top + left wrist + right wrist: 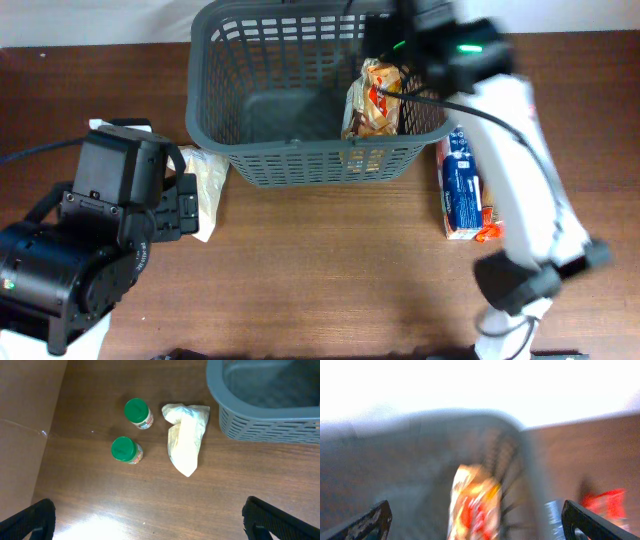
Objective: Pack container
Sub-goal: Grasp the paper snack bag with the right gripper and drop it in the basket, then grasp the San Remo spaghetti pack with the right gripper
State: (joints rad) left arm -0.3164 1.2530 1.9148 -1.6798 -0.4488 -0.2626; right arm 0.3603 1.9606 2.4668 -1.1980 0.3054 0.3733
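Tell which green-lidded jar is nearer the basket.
The upper jar in the left wrist view, beside the pale bag; the lower jar sits farther left.

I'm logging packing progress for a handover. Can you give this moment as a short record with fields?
container: large dark grey slotted plastic basket, far side of brown wooden table
inside: orange crinkly snack bag, by the right wall
outside, right: blue-and-white flat packet on the table
outside, left: pale cream soft pouch; two small green-lidded jars
left claw: open, empty
right claw: open, empty, above the basket; view blurred
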